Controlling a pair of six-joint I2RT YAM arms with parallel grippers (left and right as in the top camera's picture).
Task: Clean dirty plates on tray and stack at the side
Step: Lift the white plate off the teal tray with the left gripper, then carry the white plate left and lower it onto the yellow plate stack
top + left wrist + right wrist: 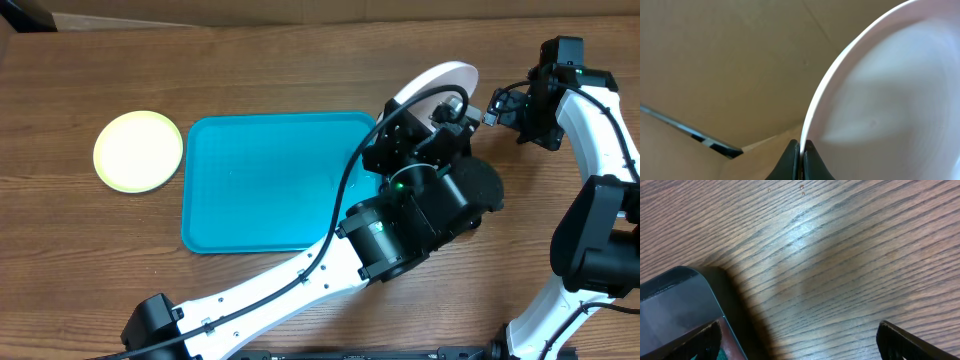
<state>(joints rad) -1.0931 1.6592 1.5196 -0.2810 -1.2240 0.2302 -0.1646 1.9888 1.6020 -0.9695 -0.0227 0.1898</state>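
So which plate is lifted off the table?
The white plate, pinched at its rim by the left gripper; the yellow-green plate lies flat on the table beside the tray.

Two plates, two trays, two arms and one table.

Two round plates are in view: one yellow-green plate (pixel 138 150) lying flat at the left, and one white plate (pixel 445 78) tilted up on its edge toward the far right. There are two trays: one large turquoise tray (pixel 275 180) in the middle and one smaller black tray (pixel 488 185) just to its right, largely hidden under an arm. Two robot arms reach in, the left arm (pixel 300 280) from the near edge and the right arm (pixel 600 150) from the right side. Each ends in one gripper, making two: the left gripper (pixel 801 150) and the right gripper (pixel 800 342). Everything shares one wooden table (pixel 60 250).
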